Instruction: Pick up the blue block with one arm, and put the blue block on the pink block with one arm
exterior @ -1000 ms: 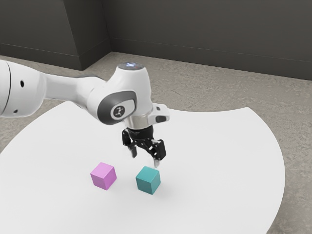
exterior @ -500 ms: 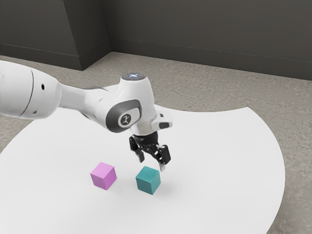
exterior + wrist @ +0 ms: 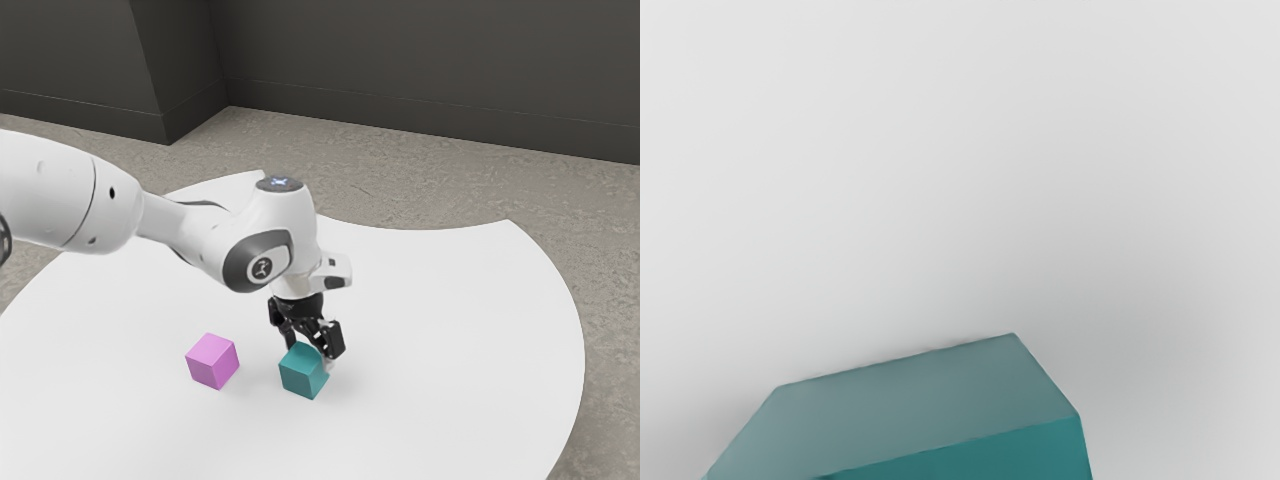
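Cuts the blue block (image 3: 910,420) off at the wrist view's edge, yet places it on the white table (image 3: 450,330), at three o'clock from the pink block (image 3: 212,360), just under the gripper (image 3: 309,349), jaws spread apart.

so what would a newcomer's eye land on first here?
The big white arm reaching in from the exterior view's left, with its black hand open and right down at the top of the teal-tinted blue block. The pink block sits apart from it, toward the exterior view's left, and both rest on the round white table. In the wrist view the blue block looms just under the hand.
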`<state>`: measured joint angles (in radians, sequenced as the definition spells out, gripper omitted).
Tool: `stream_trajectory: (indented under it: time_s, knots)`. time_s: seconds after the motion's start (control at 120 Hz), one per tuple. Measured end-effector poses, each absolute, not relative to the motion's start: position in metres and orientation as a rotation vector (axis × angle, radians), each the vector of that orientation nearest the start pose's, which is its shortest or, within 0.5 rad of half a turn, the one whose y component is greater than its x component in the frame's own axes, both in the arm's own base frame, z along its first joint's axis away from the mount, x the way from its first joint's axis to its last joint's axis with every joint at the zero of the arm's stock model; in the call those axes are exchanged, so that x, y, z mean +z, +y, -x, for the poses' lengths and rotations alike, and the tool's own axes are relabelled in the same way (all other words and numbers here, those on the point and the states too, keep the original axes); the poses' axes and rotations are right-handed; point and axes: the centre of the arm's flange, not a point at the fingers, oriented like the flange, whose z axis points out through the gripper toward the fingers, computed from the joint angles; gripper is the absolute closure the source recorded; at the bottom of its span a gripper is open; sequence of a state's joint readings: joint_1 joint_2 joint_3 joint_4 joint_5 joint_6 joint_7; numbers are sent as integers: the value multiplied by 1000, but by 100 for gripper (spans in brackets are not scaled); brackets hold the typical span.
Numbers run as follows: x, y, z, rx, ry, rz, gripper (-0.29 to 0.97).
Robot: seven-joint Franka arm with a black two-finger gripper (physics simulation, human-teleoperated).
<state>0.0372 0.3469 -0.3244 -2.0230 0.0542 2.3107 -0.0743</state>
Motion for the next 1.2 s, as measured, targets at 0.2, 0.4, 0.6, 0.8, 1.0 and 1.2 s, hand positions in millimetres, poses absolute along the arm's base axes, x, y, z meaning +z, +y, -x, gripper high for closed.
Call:
stream_trajectory:
  time_s: [0.2,0.4,0.6,0.8,1.0,1.2]
  knots:
    - [278,-156,-567,97,388,3173,0]
    - [264,-155,-554,116,403,3169,0]
    - [253,-147,-555,50,381,3178,0]
    - [253,-156,-557,-19,401,3188,0]
    - [252,-155,-559,-45,397,3192,3]
    - [251,-155,-560,-51,399,3193,20]
